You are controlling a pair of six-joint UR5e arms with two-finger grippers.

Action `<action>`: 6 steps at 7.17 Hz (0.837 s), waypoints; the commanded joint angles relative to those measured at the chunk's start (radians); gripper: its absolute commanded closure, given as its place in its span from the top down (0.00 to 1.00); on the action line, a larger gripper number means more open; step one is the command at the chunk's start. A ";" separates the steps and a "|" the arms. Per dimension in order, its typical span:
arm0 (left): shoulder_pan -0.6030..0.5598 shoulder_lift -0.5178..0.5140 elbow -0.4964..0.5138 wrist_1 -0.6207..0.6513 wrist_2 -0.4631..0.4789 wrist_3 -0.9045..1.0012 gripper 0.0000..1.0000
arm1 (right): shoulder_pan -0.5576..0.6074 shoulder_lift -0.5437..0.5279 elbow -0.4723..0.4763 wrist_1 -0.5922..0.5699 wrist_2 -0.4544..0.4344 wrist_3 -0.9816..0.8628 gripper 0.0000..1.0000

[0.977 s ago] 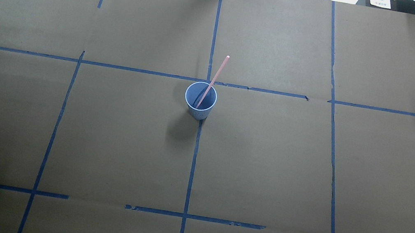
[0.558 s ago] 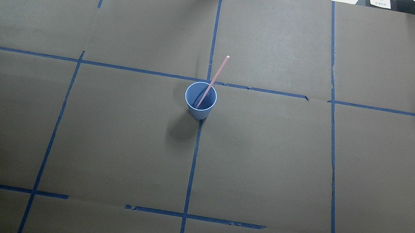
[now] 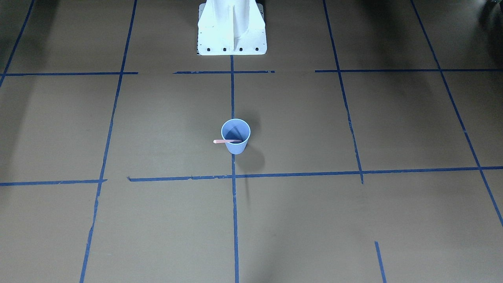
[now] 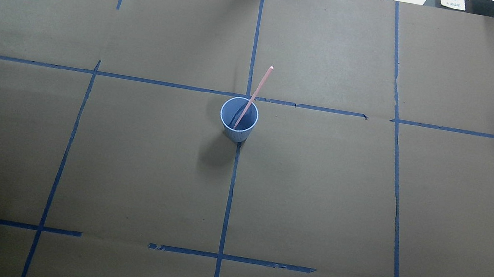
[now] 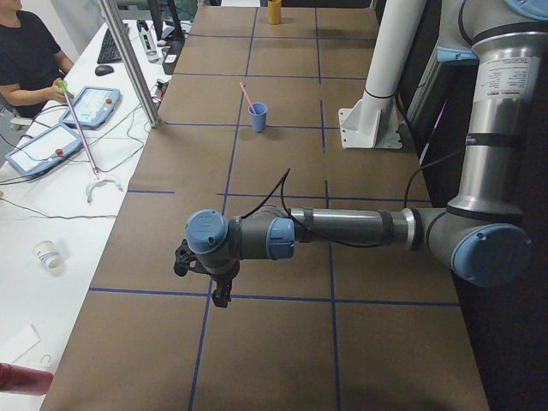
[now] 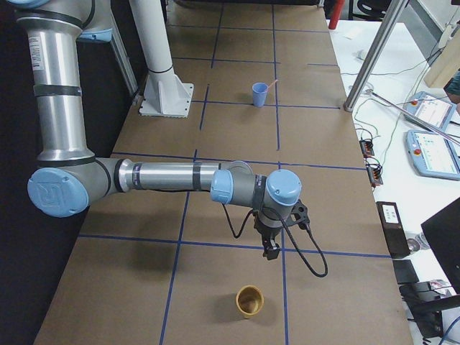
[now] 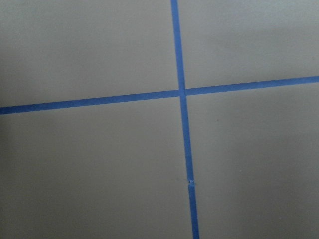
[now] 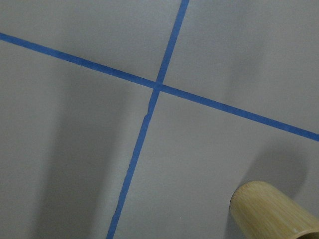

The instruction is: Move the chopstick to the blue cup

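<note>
The blue cup (image 4: pixel 237 135) stands upright at the middle of the table, on a blue tape line. One pale pink chopstick (image 4: pixel 257 89) leans in it, with its top end sticking out over the far rim. Both also show in the front view: cup (image 3: pixel 237 147), chopstick (image 3: pixel 221 141). My left gripper (image 5: pixel 218 287) shows only in the exterior left view, high over the table and far from the cup (image 5: pixel 258 117). My right gripper (image 6: pixel 272 251) shows only in the exterior right view, also far from the cup (image 6: pixel 259 95). Both are open.
A bamboo holder (image 6: pixel 249 301) stands on the table just beside my right gripper and shows in the right wrist view (image 8: pixel 271 211). The white robot base (image 3: pixel 232 27) is at the table's near edge. An operator (image 5: pixel 26 51) sits beyond the far side.
</note>
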 commanded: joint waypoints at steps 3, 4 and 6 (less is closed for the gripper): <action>0.001 -0.001 -0.074 0.047 0.085 0.011 1.00 | -0.005 0.000 -0.010 0.002 -0.002 0.002 1.00; 0.000 -0.001 -0.068 0.052 0.087 0.011 1.00 | -0.005 0.003 -0.005 0.002 -0.001 0.005 1.00; 0.000 0.048 -0.106 0.050 0.085 0.010 1.00 | -0.005 -0.001 -0.016 0.002 -0.001 0.005 1.00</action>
